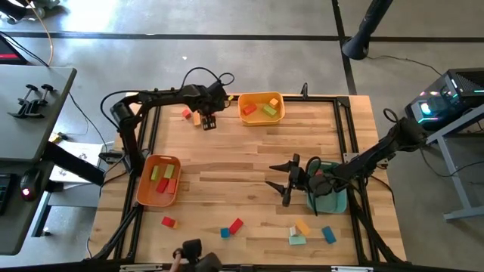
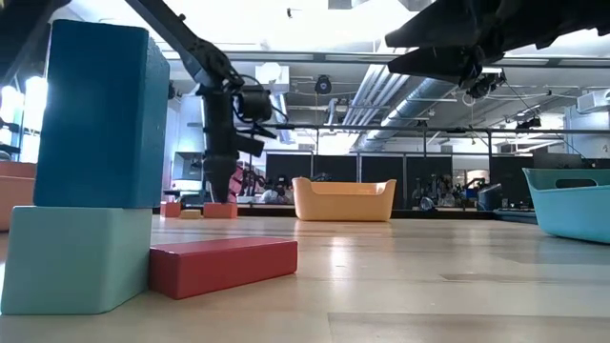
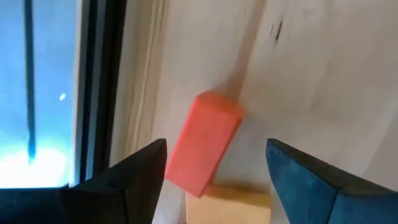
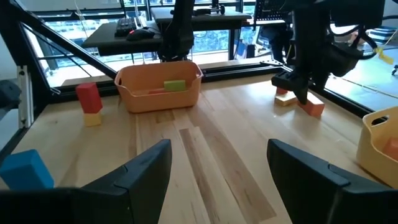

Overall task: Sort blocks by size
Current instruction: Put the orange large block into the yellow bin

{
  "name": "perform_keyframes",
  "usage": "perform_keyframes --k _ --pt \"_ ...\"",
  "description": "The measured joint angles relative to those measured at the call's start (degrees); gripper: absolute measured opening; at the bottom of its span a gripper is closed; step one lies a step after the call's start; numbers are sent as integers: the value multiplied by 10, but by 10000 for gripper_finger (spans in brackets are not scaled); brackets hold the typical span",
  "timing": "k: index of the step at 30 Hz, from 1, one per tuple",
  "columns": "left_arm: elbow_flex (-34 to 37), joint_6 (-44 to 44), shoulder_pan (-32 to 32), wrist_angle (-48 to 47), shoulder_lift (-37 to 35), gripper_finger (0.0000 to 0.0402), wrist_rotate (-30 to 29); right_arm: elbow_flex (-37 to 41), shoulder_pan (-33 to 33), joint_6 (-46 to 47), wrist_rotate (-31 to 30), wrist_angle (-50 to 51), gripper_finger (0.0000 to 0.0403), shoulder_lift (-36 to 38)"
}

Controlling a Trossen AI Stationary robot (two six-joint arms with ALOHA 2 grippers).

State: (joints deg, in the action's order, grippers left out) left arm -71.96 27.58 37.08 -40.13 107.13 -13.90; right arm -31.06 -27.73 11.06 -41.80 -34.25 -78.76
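Note:
My left gripper (image 1: pixel 209 122) hangs open at the table's far left, pointing steeply down. A red block (image 3: pixel 202 143) lies on the table below it, its near end against an orange-yellow block (image 3: pixel 230 205). My left gripper's fingers (image 3: pixel 214 180) stand on either side of the two blocks without touching them. My right gripper (image 1: pixel 290 181) waits open and nearly level, right of the table's middle, beside the teal tray (image 1: pixel 330 198). More blocks (image 1: pixel 236 225) lie scattered along the near edge.
A yellow tray (image 1: pixel 261 108) at the far middle and an orange tray (image 1: pixel 159 181) at the left each hold blocks. In the low view a blue block (image 2: pixel 95 114) stands on a teal one (image 2: pixel 76 257), beside a red bar (image 2: pixel 224 265). Bare wood lies mid-table.

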Motion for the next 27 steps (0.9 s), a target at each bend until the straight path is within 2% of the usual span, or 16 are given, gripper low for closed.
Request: perform_keyframes --k 6,9,12,17,23,27 --pt "0 12 8 -1 2 259 73 0 0 7 0 9 261 0" --pt "0 7 5 -13 5 258 91 0 0 7 0 12 261 0" --pt "-2 12 -4 -22 17 250 79 0 0 9 1 15 261 0" --pt "-1 34 -33 -26 21 234 14 0 -2 24 21 21 261 0" --pt "-5 68 -55 -50 -21 230 43 0 0 20 27 23 261 0" --pt "-5 97 -30 -26 -28 230 30 0 0 20 26 24 261 0"
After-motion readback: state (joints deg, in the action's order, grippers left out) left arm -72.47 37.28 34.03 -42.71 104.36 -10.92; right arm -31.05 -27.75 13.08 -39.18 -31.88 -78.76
